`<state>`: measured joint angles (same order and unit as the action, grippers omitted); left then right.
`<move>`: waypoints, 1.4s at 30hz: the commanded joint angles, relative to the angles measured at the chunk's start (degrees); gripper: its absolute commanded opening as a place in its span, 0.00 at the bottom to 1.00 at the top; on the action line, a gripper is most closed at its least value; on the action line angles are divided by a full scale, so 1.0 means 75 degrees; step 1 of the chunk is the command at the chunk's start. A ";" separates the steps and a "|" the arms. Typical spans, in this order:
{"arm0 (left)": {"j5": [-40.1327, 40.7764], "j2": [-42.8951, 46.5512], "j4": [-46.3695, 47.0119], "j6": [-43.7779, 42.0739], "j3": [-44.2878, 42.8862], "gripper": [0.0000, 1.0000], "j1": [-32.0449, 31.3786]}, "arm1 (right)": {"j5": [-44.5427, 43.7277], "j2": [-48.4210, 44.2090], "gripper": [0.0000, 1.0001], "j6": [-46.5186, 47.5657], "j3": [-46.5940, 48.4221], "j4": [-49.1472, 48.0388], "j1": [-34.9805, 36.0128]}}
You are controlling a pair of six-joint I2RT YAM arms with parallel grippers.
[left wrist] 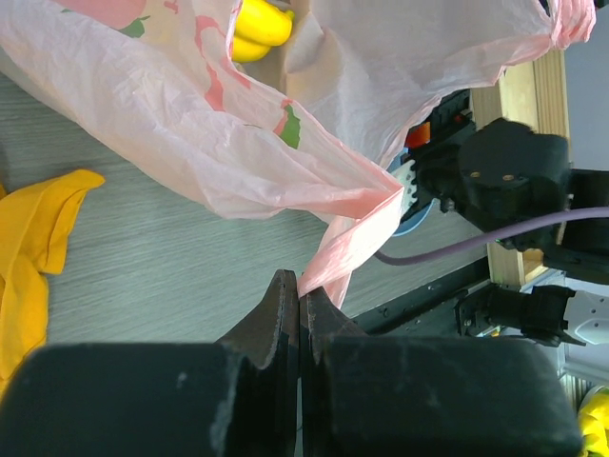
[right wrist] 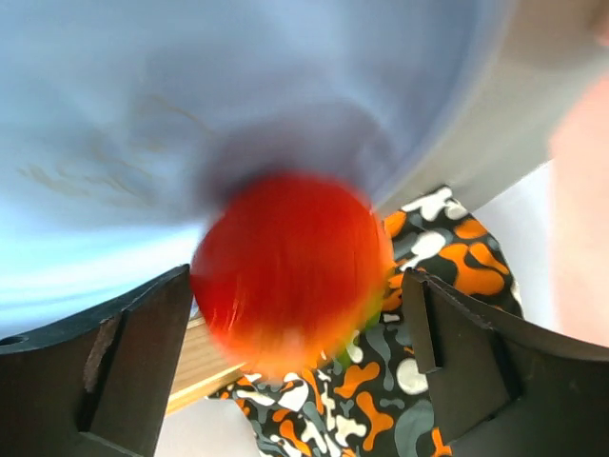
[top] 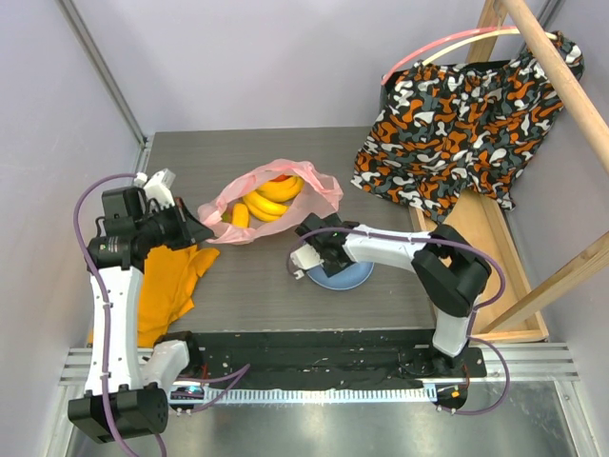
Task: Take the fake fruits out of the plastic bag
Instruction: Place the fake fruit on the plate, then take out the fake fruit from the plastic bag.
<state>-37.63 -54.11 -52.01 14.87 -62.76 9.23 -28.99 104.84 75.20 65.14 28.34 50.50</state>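
Tabletop point(top: 257, 295) seen from above, grey, with two robot arms bolted at its near edge. Near the middle lies a crinkled pink plastic bag point(top: 322, 188), its mouth agape, with a yellow banana bunch point(top: 268, 202) showing inside and something reddish just behind the bananas. The left gripper point(top: 198, 228) meets the bag's near-left corner, beside an orange cloth point(top: 171, 281) spread on the left of the tabletop. The right gripper point(top: 304, 259) hangs low over a round light-blue plate point(top: 354, 278), just in front of the bag. At the far right a patterned fabric point(top: 466, 109) (orange, black and white blotches) drapes over a wooden frame point(top: 552, 62). From the left wrist camera, the left gripper's two black jaws are pressed together on a twisted strip of the bag's pink film. The bag stretches up and away from them, and the yellow of the bananas shows through its mouth at the top. The orange cloth lies at the left edge; the other arm's black wrist and a sliver of the plate are at the right. From the right wrist camera, the right gripper's fingers stand wide apart with a red fruit point(right wrist: 285, 267), blurred, between them. A narrow gap shows beside one finger, and whether the other touches the fruit cannot be told. The plate's pale blue surface shows behind the upper part of the fruit, the patterned fabric and wooden frame behind the lower.
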 commanded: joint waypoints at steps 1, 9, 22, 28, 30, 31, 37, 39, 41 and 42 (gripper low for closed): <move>-0.0280 0.0078 0.0360 0.0138 0.0048 0.00 0.0081 | 0.0723 -0.0829 0.99 -0.0288 0.0793 0.0462 -0.0053; -0.0432 -0.0145 0.0442 0.0220 -0.0034 0.00 0.0105 | 0.2198 -0.1227 1.00 -0.1317 0.1855 0.2336 -0.0194; -0.0596 0.0240 0.0056 0.0279 0.0375 0.00 0.0198 | 0.6234 -0.0913 0.74 -0.6580 0.5460 0.1711 -0.0511; -0.1275 0.0640 -0.0073 0.0396 0.0505 0.00 0.0514 | 0.5776 -0.0046 0.58 -0.7658 0.5563 0.1109 -0.0476; -0.1346 0.0687 -0.0412 0.0174 0.0272 0.00 0.0597 | 0.5532 0.0376 0.52 -0.7975 0.5739 0.1062 -0.0417; -0.1346 0.0722 -0.0576 0.0080 0.0166 0.00 0.0620 | 0.5356 0.0516 0.52 -0.8069 0.5844 0.1027 -0.0417; -0.1638 0.0980 -0.2169 -0.1115 -0.0245 0.00 0.0761 | 0.3013 0.1688 0.45 -0.8726 0.6302 0.0407 -0.0323; -0.1907 0.0991 -0.2778 -0.1337 -0.0105 0.00 0.0761 | 0.2940 0.2155 0.44 -0.8714 0.6746 0.0522 -0.0300; -0.2026 0.1038 -0.3118 -0.1573 0.0012 0.00 0.0761 | 0.2893 0.2287 0.47 -0.8842 0.6795 0.0534 -0.0183; -0.1968 0.1131 -0.3132 -0.1550 0.0117 0.00 0.0749 | 0.2870 0.2299 0.50 -0.8878 0.6748 0.0523 -0.0113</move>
<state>-48.34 -46.89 -67.55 7.46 -62.70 14.55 -2.00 122.39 11.75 112.14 35.73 47.97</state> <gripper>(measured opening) 0.017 0.460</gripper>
